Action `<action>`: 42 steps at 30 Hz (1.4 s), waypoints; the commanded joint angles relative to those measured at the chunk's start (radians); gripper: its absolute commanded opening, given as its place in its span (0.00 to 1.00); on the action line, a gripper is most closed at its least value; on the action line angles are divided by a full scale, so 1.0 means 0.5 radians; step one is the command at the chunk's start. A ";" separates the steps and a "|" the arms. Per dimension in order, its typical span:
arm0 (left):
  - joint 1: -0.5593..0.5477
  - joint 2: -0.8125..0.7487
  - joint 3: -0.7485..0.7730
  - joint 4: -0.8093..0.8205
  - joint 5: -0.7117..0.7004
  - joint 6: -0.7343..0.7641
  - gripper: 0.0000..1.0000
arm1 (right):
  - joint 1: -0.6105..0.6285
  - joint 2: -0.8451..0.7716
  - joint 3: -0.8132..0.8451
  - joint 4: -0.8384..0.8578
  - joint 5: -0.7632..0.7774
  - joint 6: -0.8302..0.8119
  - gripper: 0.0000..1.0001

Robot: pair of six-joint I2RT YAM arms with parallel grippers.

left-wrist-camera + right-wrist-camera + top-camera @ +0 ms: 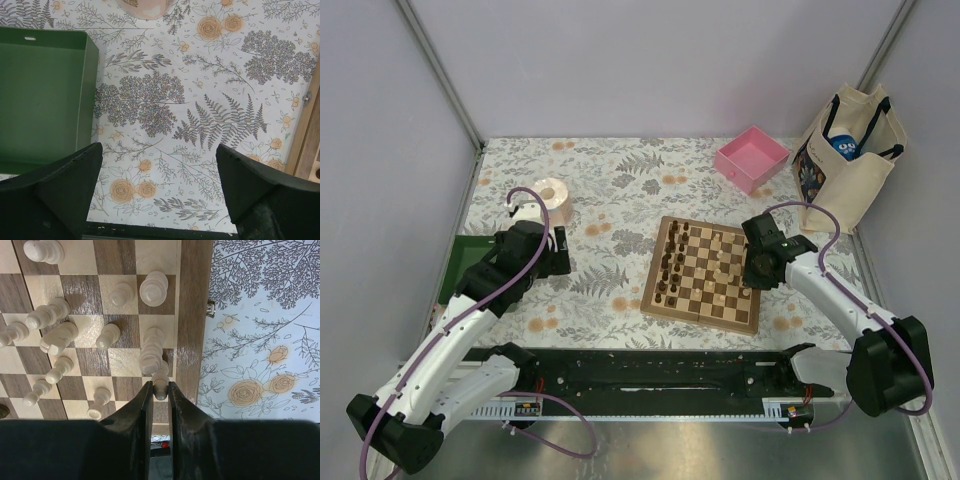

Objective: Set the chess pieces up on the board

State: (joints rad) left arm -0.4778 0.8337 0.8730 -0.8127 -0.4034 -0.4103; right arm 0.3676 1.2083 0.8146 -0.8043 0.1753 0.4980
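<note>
The chessboard (703,293) lies right of centre on the flowered cloth, with dark pieces (671,266) along its left side and pale pieces (725,262) on its right half. My right gripper (757,266) hangs over the board's right edge. In the right wrist view the board (192,315) shows several pale pieces (153,287), and the gripper (160,391) is shut on a pale piece (160,383) at the board's border column. My left gripper (557,255) is open and empty over the cloth, left of the board; it shows wide apart in the left wrist view (159,165).
A green tray (45,95) lies at the table's left edge, also in the top view (453,267). A pale roll (553,199) stands behind the left gripper. A pink tray (752,158) and a cloth bag (850,160) stand at the back right.
</note>
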 commanded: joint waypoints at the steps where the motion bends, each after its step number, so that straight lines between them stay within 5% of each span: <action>1: 0.011 0.008 0.009 0.073 0.018 0.032 0.99 | 0.017 0.010 0.083 0.035 0.067 -0.020 0.15; 20: 0.011 0.017 0.009 0.073 0.031 0.035 0.99 | 0.017 0.062 0.061 0.087 0.045 -0.014 0.18; 42: 0.011 0.026 0.012 0.073 0.043 0.038 0.99 | 0.017 -0.106 0.208 -0.085 0.045 -0.060 0.36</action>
State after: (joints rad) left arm -0.4778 0.8478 0.8730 -0.8127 -0.3931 -0.4065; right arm 0.3679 1.2247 0.8482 -0.8101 0.1749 0.4828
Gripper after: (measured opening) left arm 0.988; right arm 0.343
